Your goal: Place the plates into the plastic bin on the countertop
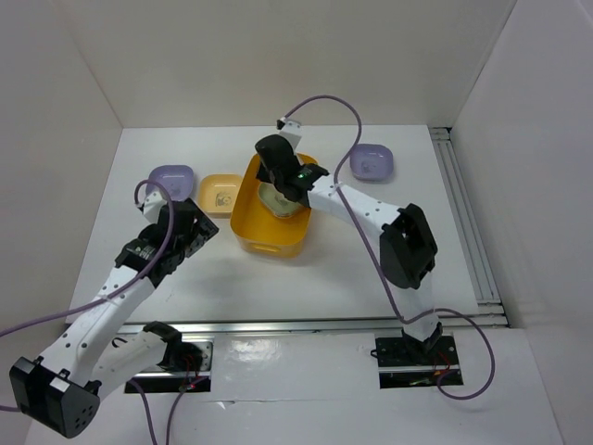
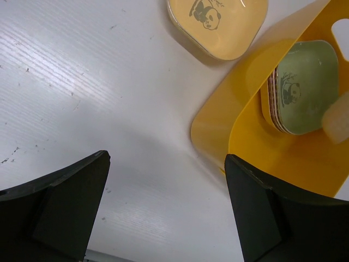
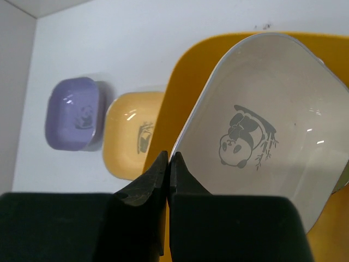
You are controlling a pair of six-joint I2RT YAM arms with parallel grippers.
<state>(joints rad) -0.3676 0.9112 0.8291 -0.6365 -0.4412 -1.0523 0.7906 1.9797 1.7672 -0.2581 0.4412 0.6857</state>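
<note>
The yellow-orange plastic bin (image 1: 269,239) stands mid-table on the white countertop (image 1: 306,278). My right gripper (image 1: 283,185) hangs over it, shut on the rim of a cream panda plate (image 3: 267,136), which tilts above the bin (image 3: 188,82). A stack of plates topped by a green one (image 2: 302,87) lies inside the bin (image 2: 245,125). My left gripper (image 1: 204,227) is open and empty (image 2: 166,158), just left of the bin. A yellow-orange plate (image 1: 220,195) and a lavender plate (image 1: 170,179) lie left of the bin; another lavender plate (image 1: 372,163) lies to the right.
White walls close in the back and both sides. A metal rail (image 1: 468,232) runs along the table's right edge. A purple cable (image 1: 324,102) loops above the bin.
</note>
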